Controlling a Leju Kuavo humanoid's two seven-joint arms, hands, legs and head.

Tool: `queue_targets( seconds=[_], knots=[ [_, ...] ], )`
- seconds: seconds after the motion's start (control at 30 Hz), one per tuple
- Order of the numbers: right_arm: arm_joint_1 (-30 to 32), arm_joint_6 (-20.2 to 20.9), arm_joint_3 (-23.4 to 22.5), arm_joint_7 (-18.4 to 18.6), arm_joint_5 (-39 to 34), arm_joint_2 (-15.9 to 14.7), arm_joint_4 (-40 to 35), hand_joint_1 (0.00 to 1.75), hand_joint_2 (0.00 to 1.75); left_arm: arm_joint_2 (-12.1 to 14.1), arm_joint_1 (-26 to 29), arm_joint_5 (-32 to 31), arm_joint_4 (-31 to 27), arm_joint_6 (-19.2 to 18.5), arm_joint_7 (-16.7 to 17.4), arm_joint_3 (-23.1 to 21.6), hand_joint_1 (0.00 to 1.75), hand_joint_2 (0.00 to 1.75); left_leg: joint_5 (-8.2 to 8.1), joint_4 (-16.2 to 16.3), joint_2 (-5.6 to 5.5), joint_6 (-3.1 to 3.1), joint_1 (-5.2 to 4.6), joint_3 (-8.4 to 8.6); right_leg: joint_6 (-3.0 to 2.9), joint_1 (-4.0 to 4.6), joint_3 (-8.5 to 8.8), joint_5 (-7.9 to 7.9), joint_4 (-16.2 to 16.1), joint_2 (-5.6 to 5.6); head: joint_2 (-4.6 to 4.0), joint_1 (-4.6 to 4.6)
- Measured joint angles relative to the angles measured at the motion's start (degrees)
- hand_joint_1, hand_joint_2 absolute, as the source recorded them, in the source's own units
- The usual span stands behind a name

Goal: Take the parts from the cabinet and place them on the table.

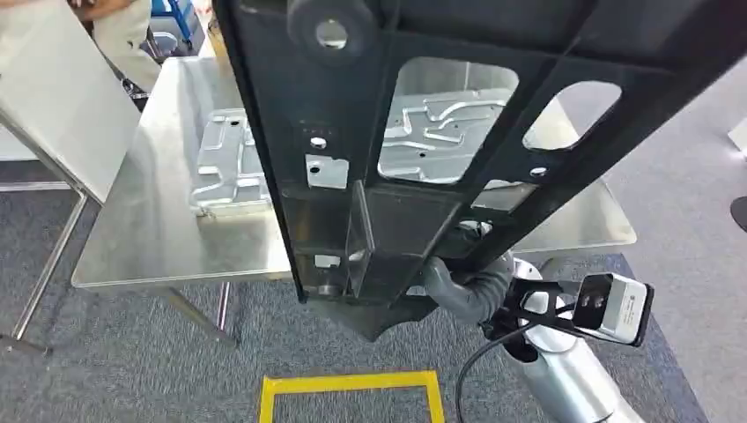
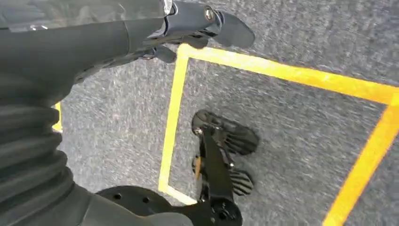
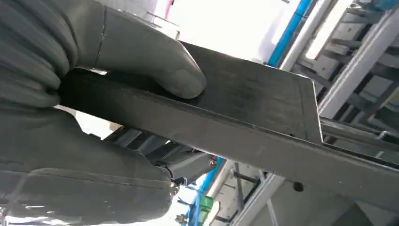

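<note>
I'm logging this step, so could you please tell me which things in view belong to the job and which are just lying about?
Belonging to the job:
- black frame part, gripped at its lower end by the right hand
- silver stamped panel, lying on the table
- steel table, where parts go

Just lying about:
- yellow floor marking
- grey carpet
- left hand, holding nothing
</note>
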Motion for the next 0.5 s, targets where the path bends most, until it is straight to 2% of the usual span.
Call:
queue_targets(
  seconds=[0.07, 0.1, 0.13, 0.17, 0.23, 0.27, 0.3, 0.33, 0.4, 0.43, 0.47, 0.5],
  knots=[
    [0.3, 0.1, 0.0, 0.1, 0.1, 0.1, 0.0, 1.75, 1.75, 0.0, 0.1, 0.0, 0.0, 0.1, 0.0, -0.1, 0.00, 1.75, -3.65, 9.4, 0.00, -0.35, 0.10, -5.24, -0.29, 0.10, 0.46, -0.51, 0.0, -0.08, 0.00, 0.05],
    [0.5, 0.1, 0.0, 0.2, 0.2, 0.2, 0.0, 1.75, 1.75, 0.0, 0.2, 0.0, 0.0, 0.2, 0.1, -0.1, 0.00, 1.75, -4.11, 12.6, 0.00, -0.46, 0.10, -7.28, -0.28, 0.12, 0.74, -0.76, 0.0, -0.07, 0.00, -0.02],
    [0.7, 0.1, 0.0, 0.2, 0.2, 0.2, 0.0, 1.75, 1.75, 0.0, 0.3, 0.0, 0.0, 0.2, 0.2, -0.2, 0.00, 1.75, -3.02, 13.0, 0.01, -0.53, 0.13, -8.12, -0.25, 0.11, 1.16, -1.08, 0.0, -0.04, 0.00, 0.02],
    [0.8, 0.0, -0.1, 0.3, 0.4, 0.3, 0.0, 1.75, 1.75, 0.0, 0.2, 0.0, 0.0, 0.2, 0.2, -0.2, 0.00, 1.75, -0.25, 10.3, 0.01, -0.55, 0.19, -7.44, -0.18, 0.09, 1.70, -1.48, 0.1, 0.01, 0.00, 0.00],
    [0.7, -0.1, -0.4, 0.3, 0.5, 0.7, -0.2, 1.75, 1.75, 0.1, 0.1, 0.0, 0.0, 0.3, 0.3, -0.3, 0.00, 1.75, 6.11, 0.8, 0.02, -0.39, 0.23, -3.84, 0.11, 0.04, 2.85, -2.40, 0.2, 0.05, 0.00, 0.02],
    [0.7, -0.2, -0.5, 0.2, 0.7, 0.8, -0.4, 1.75, 1.75, 0.1, 0.2, 0.0, 0.0, 0.3, 0.3, -0.5, 0.00, 1.75, 7.73, -3.0, 0.02, -0.12, 0.22, -2.62, 0.36, 0.07, 3.07, -2.86, 0.3, 0.05, 0.00, -0.02],
    [0.7, -0.3, -0.7, 0.1, 0.9, 0.9, -0.7, 1.75, 1.75, 0.2, 0.1, 0.0, 0.0, 0.3, 0.4, -0.6, 0.00, 1.75, 6.88, -4.1, -0.01, 0.17, -0.11, -1.74, 0.79, 0.50, 3.08, -3.20, 0.7, 0.16, 0.00, -0.04],
    [0.8, -0.4, -0.9, 0.1, 1.2, 0.9, -1.2, 1.75, 1.75, 0.3, -0.1, 0.0, 0.0, 0.3, 0.5, -0.7, 0.00, 1.75, 6.16, -4.5, 0.01, 0.82, -0.09, -1.49, 1.02, 0.44, 2.78, -3.22, 0.7, 0.20, 0.00, -0.02],
    [1.1, -0.7, -1.5, -0.3, 1.7, 0.9, -2.6, 1.75, 1.75, 0.4, 0.0, 0.0, 0.0, 0.2, 0.6, -0.9, 0.00, 1.75, 5.92, -4.6, -0.08, 1.38, -0.15, -1.61, 1.54, 0.34, 2.94, -3.36, 0.4, 0.06, 0.00, -0.04],
    [1.2, -0.9, -1.8, -0.5, 1.7, 0.9, -3.5, 1.75, 1.75, 0.4, 0.0, 0.0, 0.0, 0.2, 0.6, -1.0, 0.00, 1.75, 5.91, -5.0, -0.05, 1.71, 0.10, -1.20, 1.93, 0.64, 3.35, -3.62, 0.2, 0.07, 0.00, -0.02],
    [1.2, -1.0, -2.1, -0.7, 1.8, 0.9, -4.3, 1.75, 1.75, 0.5, 0.0, 0.0, 0.0, 0.1, 0.6, -1.0, 0.00, 1.75, 5.93, -5.5, -0.05, 2.00, 0.37, -0.61, 2.19, 0.36, 3.36, -4.24, 1.2, 0.06, 0.00, 0.02],
    [1.2, -1.0, -2.2, -0.8, 1.8, 0.9, -4.7, 1.75, 1.75, 0.5, 0.0, 0.0, 0.0, 0.1, 0.6, -1.0, 0.00, 1.75, 5.74, -5.7, 0.01, 2.30, 0.38, -0.21, 2.48, 0.33, 1.80, -5.73, 4.2, 0.04, 0.00, 0.33]
  ],
)
